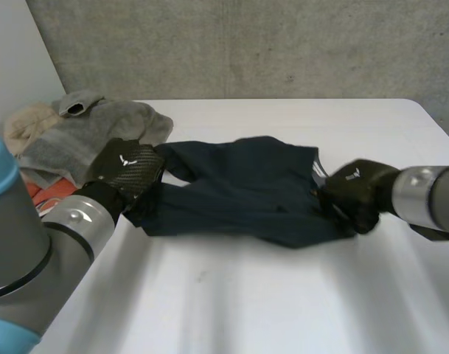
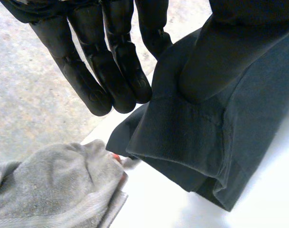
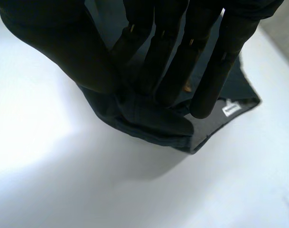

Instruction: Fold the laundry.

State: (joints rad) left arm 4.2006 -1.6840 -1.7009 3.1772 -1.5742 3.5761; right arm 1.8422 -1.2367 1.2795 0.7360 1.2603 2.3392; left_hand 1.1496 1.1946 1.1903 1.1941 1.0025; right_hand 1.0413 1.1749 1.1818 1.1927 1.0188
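Navy garment (image 1: 242,192) is held up, stretched over the middle of the white table (image 1: 283,295), rumpled and nowhere near folded, with a hand at each end. The left hand (image 1: 127,168) sits at the cloth's nine o'clock end. Most of its fingers (image 2: 111,76) are straight and spread just off the hem, with the thumb (image 2: 215,57) pinching the fabric against the index finger, so that is a grip, not a loose hand. Over at three o'clock, the right hand (image 1: 353,193) looks to have a bunch of the edge nipped between straight fingers (image 3: 201,71) and thumb, with a small white label (image 3: 231,110) just past the fingertips.

Here's the danger, by my reckoning: both ends merely pinched. Any pull toward three o'clock could slide the cloth out of the left hand's pinch and drag the whole piece askew. The right hand's bite looks shallow too, so a quick lift might shed it.

Watch also the grey towel heap (image 1: 91,136) at the garment's ten o'clock, close by the left hand. A careless sweep could snag it.
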